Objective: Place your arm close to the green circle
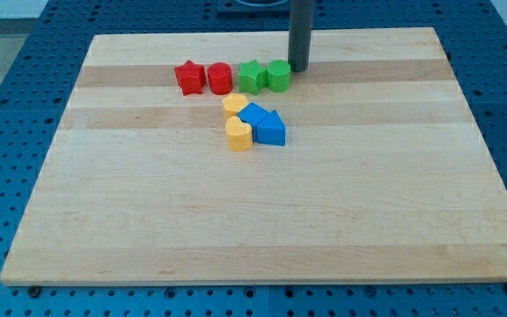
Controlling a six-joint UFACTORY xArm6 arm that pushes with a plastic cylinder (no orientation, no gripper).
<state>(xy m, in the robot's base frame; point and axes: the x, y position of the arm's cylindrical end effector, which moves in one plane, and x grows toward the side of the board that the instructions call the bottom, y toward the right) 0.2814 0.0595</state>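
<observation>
The green circle (278, 76) stands near the view's top, at the right end of a row of blocks. My tip (298, 69) is down on the board just right of it, almost touching its right side. The dark rod rises straight up out of the view's top. A green star (252, 76) sits against the circle's left side.
A red cylinder (219, 78) and a red star (189, 77) continue the row to the left. Below lie two yellow blocks (233, 106) (238, 135) and two blue blocks (253, 115) (271, 129) in a cluster. The wooden board (262, 220) rests on a blue pegboard table (7, 132).
</observation>
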